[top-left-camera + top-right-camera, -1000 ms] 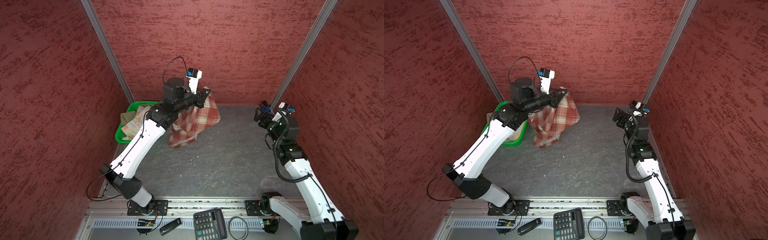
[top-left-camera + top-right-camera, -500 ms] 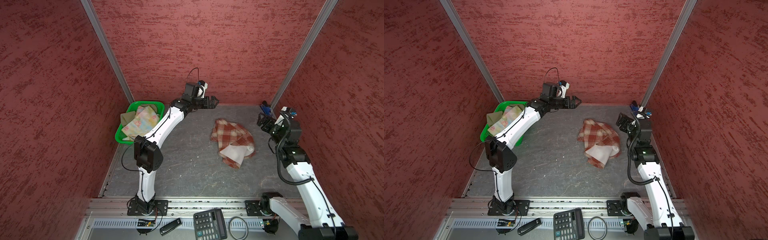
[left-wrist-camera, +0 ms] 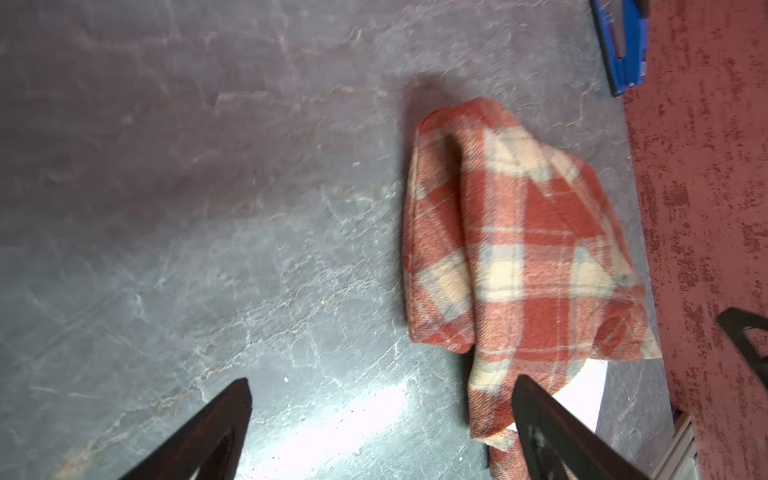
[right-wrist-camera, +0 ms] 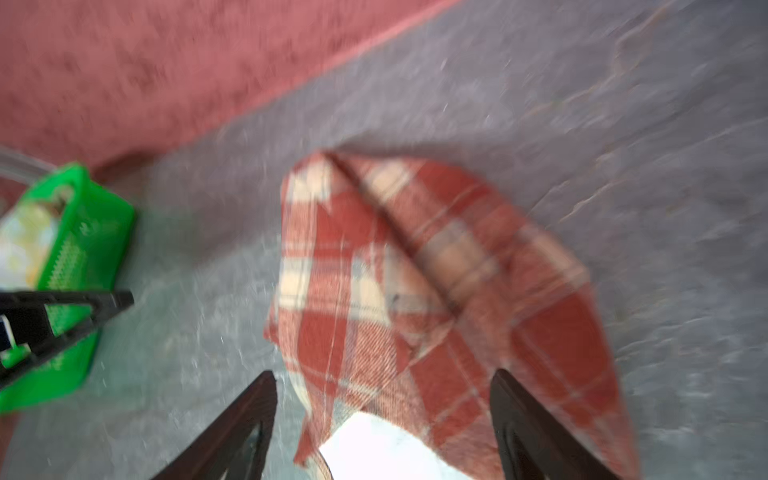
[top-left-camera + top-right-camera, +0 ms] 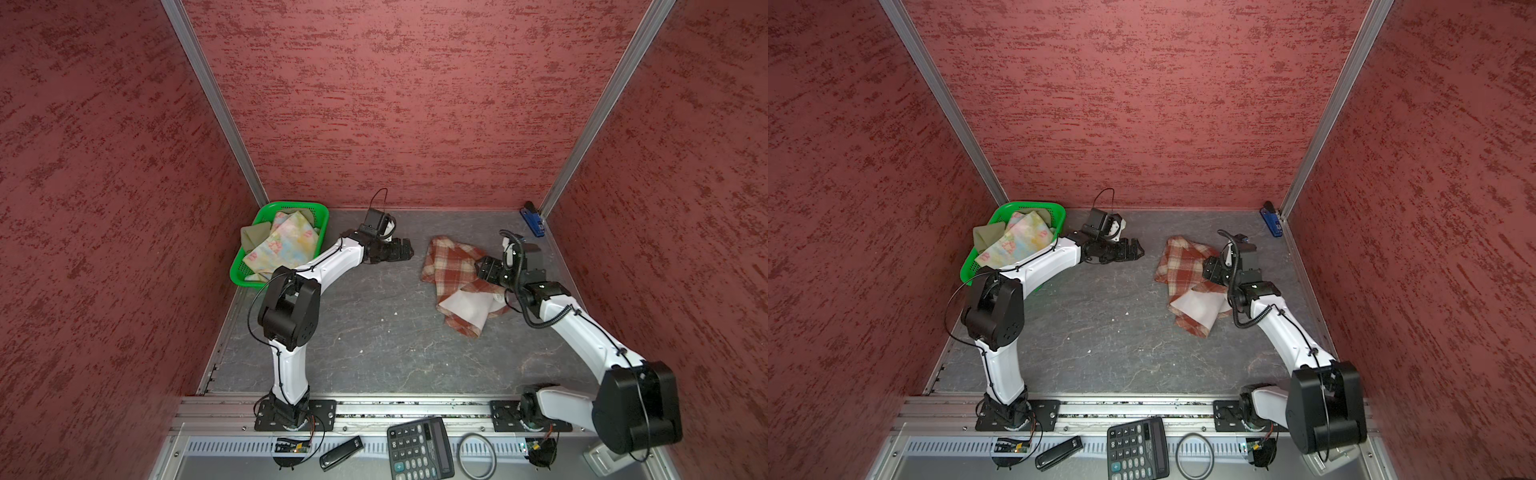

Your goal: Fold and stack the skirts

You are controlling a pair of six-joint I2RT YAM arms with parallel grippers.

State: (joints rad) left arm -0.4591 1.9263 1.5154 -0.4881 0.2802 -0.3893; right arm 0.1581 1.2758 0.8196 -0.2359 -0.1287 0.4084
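Observation:
The red-brown and cream plaid skirt (image 5: 449, 270) (image 5: 1183, 266) lies crumpled on the grey table, right of centre, with its white lining (image 5: 465, 307) turned out at the near side. My left gripper (image 5: 409, 249) (image 3: 382, 382) is open and empty, low over bare table to the left of this skirt (image 3: 519, 241). My right gripper (image 5: 484, 270) (image 4: 384, 374) is open, its jaws spread over the skirt's (image 4: 415, 270) right part. The floral skirt (image 5: 286, 245) and the olive skirt (image 5: 253, 235) lie in the green basket (image 5: 291, 205).
The basket (image 5: 1025, 204) stands in the back left corner, by the left arm. A blue stapler (image 5: 534, 218) lies in the back right corner. A calculator (image 5: 419, 453), a grey ring (image 5: 478, 455) and a black device (image 5: 340, 446) lie beyond the front rail. Red walls close three sides.
The left gripper held the plaid skirt up near the basket, then opened; the skirt now lies on the table at the right. The right gripper has come down over it and narrowed slightly.

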